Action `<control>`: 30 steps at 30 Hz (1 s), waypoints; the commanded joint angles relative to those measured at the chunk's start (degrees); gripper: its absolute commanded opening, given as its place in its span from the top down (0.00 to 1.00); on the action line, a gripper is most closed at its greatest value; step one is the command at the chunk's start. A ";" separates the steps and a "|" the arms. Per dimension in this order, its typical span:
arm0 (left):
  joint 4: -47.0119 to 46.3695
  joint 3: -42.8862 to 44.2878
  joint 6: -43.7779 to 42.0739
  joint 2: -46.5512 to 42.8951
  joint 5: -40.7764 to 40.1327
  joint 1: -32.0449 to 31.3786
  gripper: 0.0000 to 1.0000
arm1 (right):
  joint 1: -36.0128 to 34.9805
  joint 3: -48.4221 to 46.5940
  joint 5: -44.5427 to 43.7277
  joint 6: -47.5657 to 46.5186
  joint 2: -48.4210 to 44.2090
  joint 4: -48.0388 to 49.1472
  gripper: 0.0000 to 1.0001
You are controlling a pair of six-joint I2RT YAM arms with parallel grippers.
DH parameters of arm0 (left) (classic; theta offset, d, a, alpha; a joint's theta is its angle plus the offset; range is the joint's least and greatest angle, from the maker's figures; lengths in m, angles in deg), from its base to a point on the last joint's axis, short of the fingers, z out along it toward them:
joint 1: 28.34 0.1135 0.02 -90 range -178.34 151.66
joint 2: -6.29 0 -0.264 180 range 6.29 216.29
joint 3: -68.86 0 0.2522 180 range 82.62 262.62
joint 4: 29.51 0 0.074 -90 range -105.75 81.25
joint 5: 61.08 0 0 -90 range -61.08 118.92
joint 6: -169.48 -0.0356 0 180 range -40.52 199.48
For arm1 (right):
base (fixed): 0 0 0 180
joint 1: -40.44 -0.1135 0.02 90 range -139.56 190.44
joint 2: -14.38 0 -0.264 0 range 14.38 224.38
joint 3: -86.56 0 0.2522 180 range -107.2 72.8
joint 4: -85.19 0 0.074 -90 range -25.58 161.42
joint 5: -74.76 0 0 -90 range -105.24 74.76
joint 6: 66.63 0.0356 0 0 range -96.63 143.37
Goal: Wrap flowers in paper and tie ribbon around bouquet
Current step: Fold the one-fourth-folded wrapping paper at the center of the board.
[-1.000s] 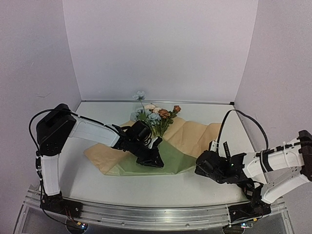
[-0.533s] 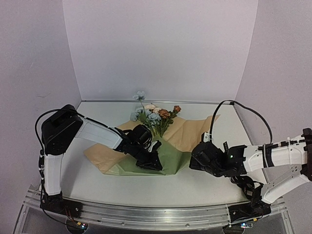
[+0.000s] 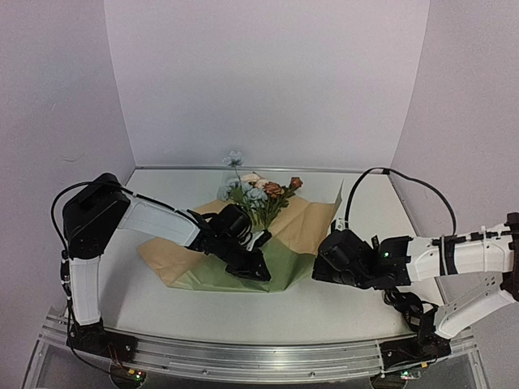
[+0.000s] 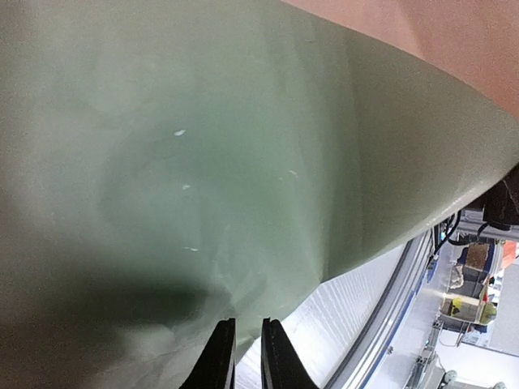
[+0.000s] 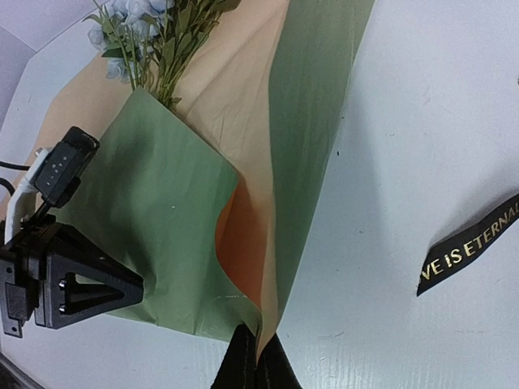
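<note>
Right jaws: the right gripper (image 5: 255,361) is shut hard on the near right edge of the paper (image 3: 304,219). The sheet is pinched between the tips at the bottom of the right wrist view.
Left jaws: the left gripper (image 4: 242,355) is set on the green flap (image 5: 154,211), lower left of centre in the overhead view. The jaws are nearly closed, with only a thin slit left. It cannot be told whether the flap's edge is nipped.
Flowers: the flowers (image 3: 263,194) are laid on the sheet at centre frame, blooms toward the back wall. The stems are covered by the green flap.
Change: within the last second the right gripper has been drawn leftward, toward the centre. The paper's right corner (image 3: 337,193), flat on the counter (image 3: 162,300) before, is now lifted and stood up. The left gripper is scarcely shifted.
Meaning: the second fold is judged to be under way. The first flap is kept down while the right side is brought over the stems. The cone is not yet closed.
Ribbon: the ribbon (image 5: 474,239) is seen at the right edge of the right wrist view, flat on the counter and well apart from the paper. It is untouched, so tying is judged still to come.
</note>
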 commanded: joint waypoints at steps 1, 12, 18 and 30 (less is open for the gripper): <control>-1.92 0.54 -5.97 -4.97 1.55 -1.71 0.86 | 0.08 -1.37 2.79 3.25 -2.12 -1.03 1.00; -3.46 1.27 -6.61 0.91 0.13 -3.53 0.91 | 0.22 -0.31 2.69 6.08 -4.64 -1.68 1.00; -4.33 2.49 -5.07 4.13 -1.25 -3.60 0.91 | 0.15 -0.38 2.22 5.85 -5.76 -2.83 1.00; -3.68 3.76 -4.54 3.55 -4.26 -5.01 0.86 | 0.26 -4.42 5.81 3.43 -4.15 -6.07 1.00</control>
